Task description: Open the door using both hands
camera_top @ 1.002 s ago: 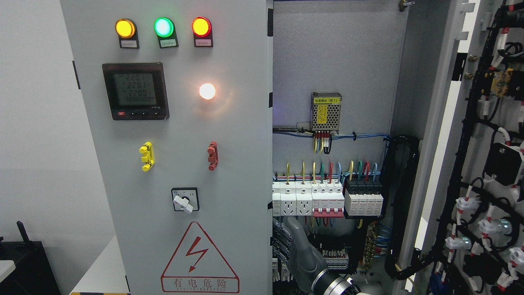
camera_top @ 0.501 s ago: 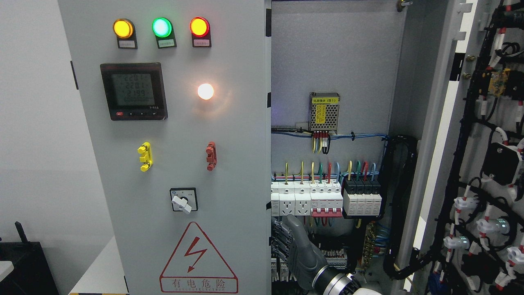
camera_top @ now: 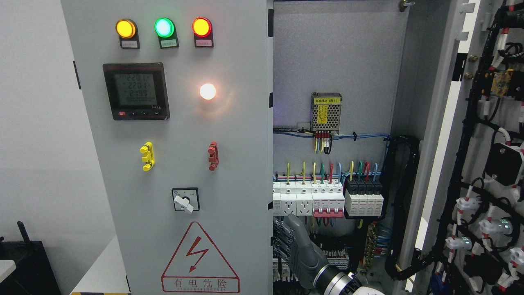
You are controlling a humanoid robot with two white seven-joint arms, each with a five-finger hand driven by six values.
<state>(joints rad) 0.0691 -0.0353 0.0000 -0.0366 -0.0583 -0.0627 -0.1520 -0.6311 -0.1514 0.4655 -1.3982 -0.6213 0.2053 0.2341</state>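
Observation:
The cabinet's left door [camera_top: 229, 164] is a grey panel carrying three lamps, a meter [camera_top: 136, 91] and a rotary switch [camera_top: 186, 200]. It stands nearly closed. The right door [camera_top: 483, 164] is swung wide open at the picture's right, its wired inner side showing. My right hand [camera_top: 286, 241] comes up from the bottom edge right of the middle. Its dark fingers [camera_top: 279, 241] curl against the left door's free edge, low down, with the grey thumb [camera_top: 295, 229] beside them. The left arm does not show.
Inside the open cabinet are a row of breakers and sockets [camera_top: 327, 198], a small power supply [camera_top: 326, 111] and cable bundles [camera_top: 403, 205]. A black object [camera_top: 24, 266] stands at the lower left by a white wall.
The view swayed slightly left and back. My right hand stays at the left door's edge, its wrist a little further into the picture.

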